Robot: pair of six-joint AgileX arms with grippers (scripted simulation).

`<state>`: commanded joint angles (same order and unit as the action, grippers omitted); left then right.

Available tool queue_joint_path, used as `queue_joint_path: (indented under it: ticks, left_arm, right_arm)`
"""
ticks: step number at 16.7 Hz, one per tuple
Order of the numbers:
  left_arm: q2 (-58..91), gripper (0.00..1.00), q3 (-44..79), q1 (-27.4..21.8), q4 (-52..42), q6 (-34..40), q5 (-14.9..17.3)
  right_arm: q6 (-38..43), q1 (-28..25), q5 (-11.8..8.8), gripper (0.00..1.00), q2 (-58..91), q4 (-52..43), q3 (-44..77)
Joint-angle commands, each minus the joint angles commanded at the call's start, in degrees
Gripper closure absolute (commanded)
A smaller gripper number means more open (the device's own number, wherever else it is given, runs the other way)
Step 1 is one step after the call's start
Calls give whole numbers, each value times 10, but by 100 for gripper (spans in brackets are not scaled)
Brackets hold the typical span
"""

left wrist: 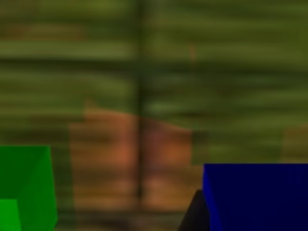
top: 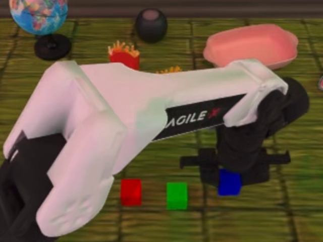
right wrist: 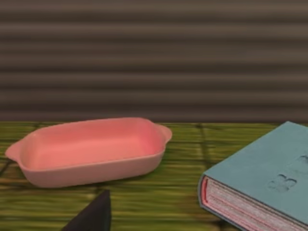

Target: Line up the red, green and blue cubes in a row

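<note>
Altogether three cubes — red cube (top: 131,191), green cube (top: 177,195), blue cube (top: 229,182).

Green slatted table (top: 298,212) bears red cube (top: 131,191), green cube (top: 177,195), pink dish (top: 251,45)

Rendered sim tabletop: bamboo-mat table (top: 282,217), w/ globe (top: 39,15), pink dish (top: 251,45), book (right wrist: 262,180).

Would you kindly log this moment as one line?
left gripper: at matte blue cube | row: matte red cube, matte green cube, blue | right arm: out of top view
</note>
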<state>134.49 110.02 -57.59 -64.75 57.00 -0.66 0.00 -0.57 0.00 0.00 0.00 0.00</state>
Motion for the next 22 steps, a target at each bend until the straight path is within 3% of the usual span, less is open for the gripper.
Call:
queue_joint_path:
  ticks: [5,18,22]
  left_arm:
    - [4,100,-14,-1,15,0,0]
    - [4,2,-14,-1,15,0,0]
    - [4,0,-14,-1,15,0,0]
  right_arm:
    - [0,0,0,0,0,0,0]
    - [0,0,0,0,0,0,0]
    - [0,0,0,0,0,0,0]
